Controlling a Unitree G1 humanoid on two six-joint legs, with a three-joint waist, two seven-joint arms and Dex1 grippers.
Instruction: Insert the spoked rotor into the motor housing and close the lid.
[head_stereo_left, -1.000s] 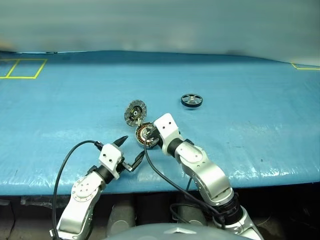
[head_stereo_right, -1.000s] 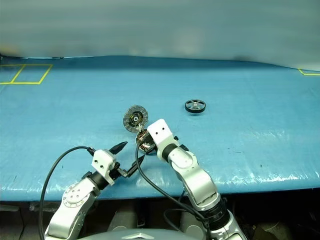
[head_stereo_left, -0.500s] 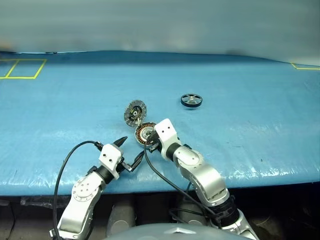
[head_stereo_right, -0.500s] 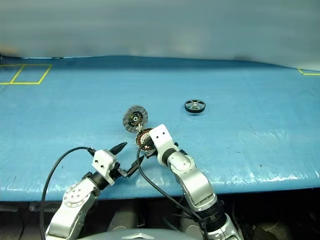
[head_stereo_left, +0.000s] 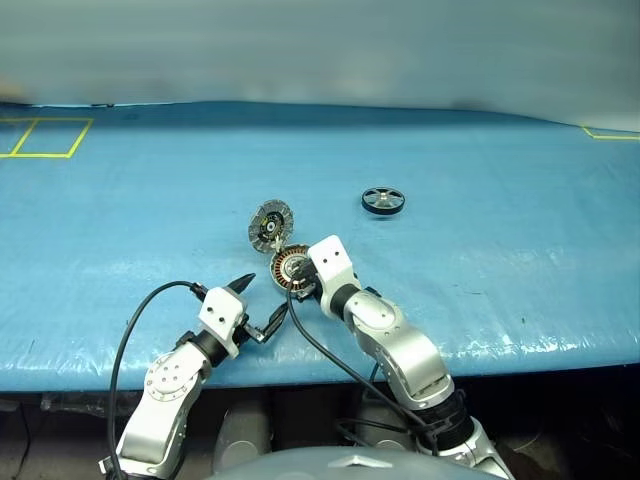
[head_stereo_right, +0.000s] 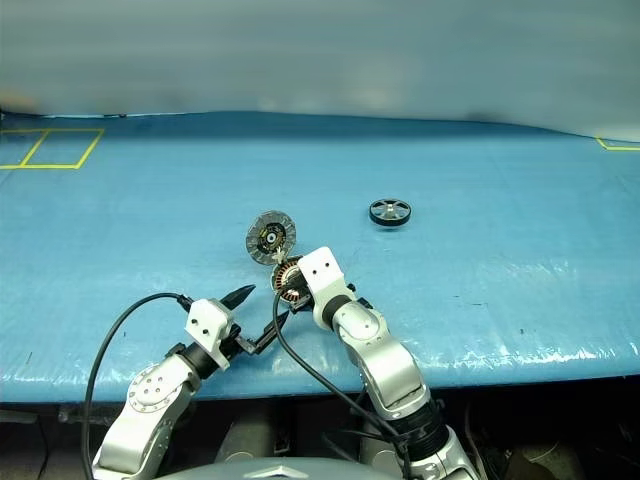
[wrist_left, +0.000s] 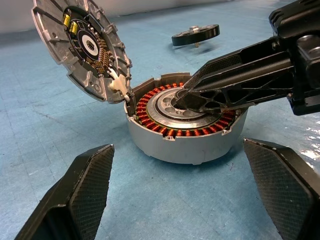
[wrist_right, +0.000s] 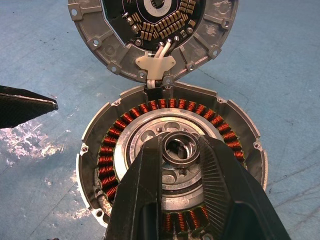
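— What's the right gripper (wrist_right: 181, 150) doing in there?

— Its two black fingers are reaching down into the motor housing (wrist_left: 186, 131), narrowed around the silver hub in the middle. From the wrist camera they sit on either side of that small ring at the centre, close against it; whether they truly pinch it I can't say, but they look nearly closed on it.

— And the left gripper (head_stereo_left: 262, 305)?

— Spread wide, holding nothing. It hovers just on the near side of the housing, one finger to each side, not touching it.

— So how far along are they?

— Barely started, I'd say. The lid (head_stereo_left: 271, 224) stands swung open on its hinge, tilted up behind the housing, its detailed inner face showing. The copper windings are bare; nothing sits inside the cup.

— Where's the spoked rotor (head_stereo_left: 383, 200)?

— Lying flat on the blue table (head_stereo_left: 500, 220), well apart from the housing, off toward the robot's right and farther back. Nobody is touching it. It has yet to be fetched, dropped in, and then the lid folded down.
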